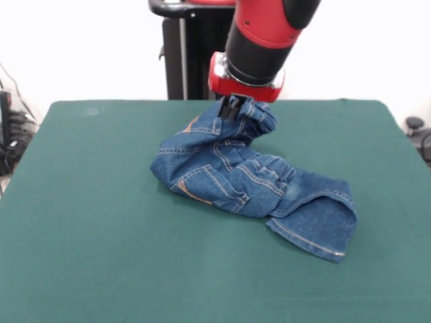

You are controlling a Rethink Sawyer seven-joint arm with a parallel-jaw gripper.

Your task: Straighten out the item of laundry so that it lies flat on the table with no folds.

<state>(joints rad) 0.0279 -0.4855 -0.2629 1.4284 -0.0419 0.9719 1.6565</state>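
Front view, only one supplied, no overhead. Red and black arm comes down from the top; its gripper (232, 108) has dark fingers pinched closed on a bunched fold of the jeans (249, 178) at the garment's far end, near the waistband area. Cloth peaks up under the wrist there, so that end looks lifted off the table (87, 235).

Jeans sit about mid-table, slightly toward the far side. Still crumpled: upper part folded over itself, orange-tan stitched pocket facing the camera on the left, one hemmed leg end splayed out to the near right and resting on the green cloth.

Step in hand, as I judge it: mid-grasp, about to drag or lift the held end to unfold. Task is early, several folds remain. Next move likely calls for pulling the pinched end away from the leg hem, low and steady, so the cloth spreads rather than rolls over again.

Writing, brands, labels: none readable.
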